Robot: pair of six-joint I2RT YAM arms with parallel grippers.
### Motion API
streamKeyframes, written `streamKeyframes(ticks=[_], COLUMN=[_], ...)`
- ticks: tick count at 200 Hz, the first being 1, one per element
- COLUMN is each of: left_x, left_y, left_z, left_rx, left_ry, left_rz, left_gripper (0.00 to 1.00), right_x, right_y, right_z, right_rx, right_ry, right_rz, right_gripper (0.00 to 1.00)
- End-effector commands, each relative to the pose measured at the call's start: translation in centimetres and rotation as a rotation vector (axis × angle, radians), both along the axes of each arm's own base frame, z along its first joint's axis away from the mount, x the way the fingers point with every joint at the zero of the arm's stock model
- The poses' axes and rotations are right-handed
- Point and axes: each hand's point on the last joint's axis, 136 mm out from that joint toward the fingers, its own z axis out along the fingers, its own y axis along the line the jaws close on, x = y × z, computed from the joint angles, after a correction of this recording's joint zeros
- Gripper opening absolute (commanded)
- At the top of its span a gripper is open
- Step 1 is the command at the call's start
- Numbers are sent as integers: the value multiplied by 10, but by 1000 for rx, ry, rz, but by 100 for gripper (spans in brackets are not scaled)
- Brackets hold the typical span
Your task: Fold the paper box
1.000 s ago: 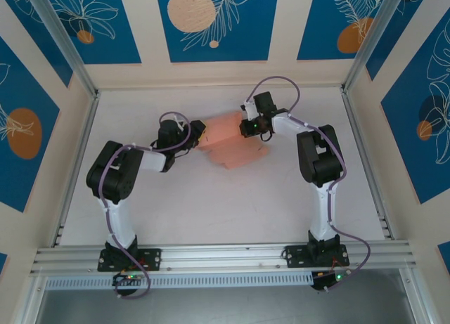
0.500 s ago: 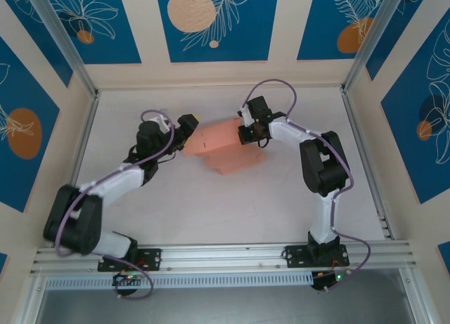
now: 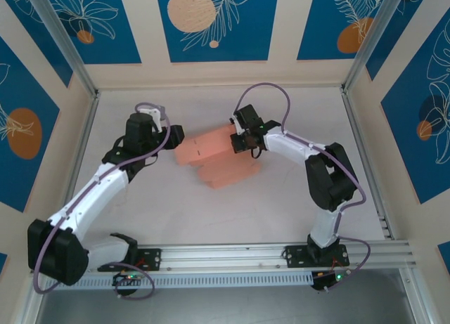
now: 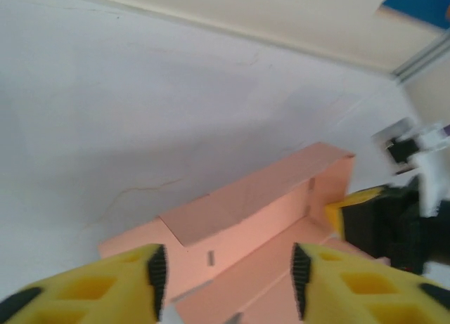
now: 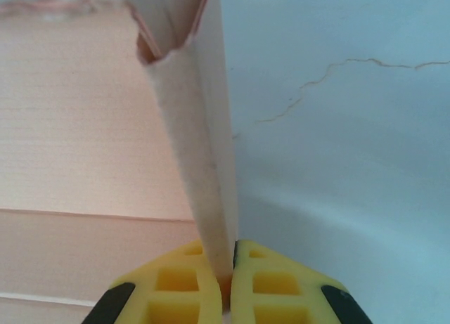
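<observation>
The salmon-pink paper box (image 3: 211, 155) lies partly folded in the middle of the table, one long wall (image 4: 246, 197) raised. My right gripper (image 3: 238, 140) is at its far right corner, shut on an upright flap (image 5: 193, 141) of the box; the yellow fingers (image 5: 176, 289) pinch the flap's lower edge, and their tips meet at my right gripper (image 5: 228, 268). My left gripper (image 3: 177, 135) hovers at the box's left end. Seen from the left wrist, my left gripper (image 4: 225, 278) is open, with the box's floor showing between its pads and nothing gripped.
The white table (image 3: 176, 211) is fenced by aluminium rails (image 3: 225, 254) at the front and beige walls (image 3: 225, 72) on the other sides. Hairline cracks mark the surface (image 5: 337, 67). Both arm bases sit at the near edge.
The left arm has stretched out and its gripper has drawn back to the left off the box. The right gripper has moved left and nearer, dragging the box with it.
</observation>
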Motion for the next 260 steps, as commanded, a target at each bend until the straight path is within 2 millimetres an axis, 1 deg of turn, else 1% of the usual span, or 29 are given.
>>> streamKeyframes(ticks=[1, 21, 34, 59, 77, 86, 99, 133, 152, 172, 189, 238, 260], left_x=[7, 18, 24, 25, 25, 26, 32, 47, 45, 40, 38, 32, 28], left_y=[-4, -11, -15, -23, -26, -27, -28, -30, -26, -20, -20, -39, -43], left_z=[-7, -20, -30, -45, -54, -58, -61, -67, -74, -77, -82, -91, -93], left_rx=[98, 119, 126, 93, 99, 102, 102, 143, 151, 132, 126, -15, -84], left_ry=[23, 52, 73, 108, 116, 118, 107, 122, 148, 142, 155, 193, 200], left_rz=[-43, -47, -40, -35, -20, -16, -8, -4, 21, 55, 55, 21, 32], left_gripper=[42, 36, 35, 26, 26, 28, 30, 29, 29, 29, 28, 21, 20], right_x=[-4, -7, -8, -8, -8, -7, -7, -8, -8, -8, -7, -6, -4], right_y=[-5, -4, -3, -2, -1, 0, 3, 3, 1, 2, 3, 5, 3], right_z=[16, 15, 13, 10, 10, 11, 14, 15, 15, 16, 17, 21, 21], right_rx=[-3, 1, 6, 6, 18, 25, 36, 40, 35, 40, 50, 63, 67], right_ry=[-50, -54, -58, -62, -75, -83, -98, -104, -104, -106, -106, -110, -113], right_rz=[-53, -69, -75, -98, -113, -118, -114, -113, -122, -128, -126, -134, -149], right_gripper=[9, 9, 9, 9, 9, 9, 9, 9, 9, 9, 9, 9, 9])
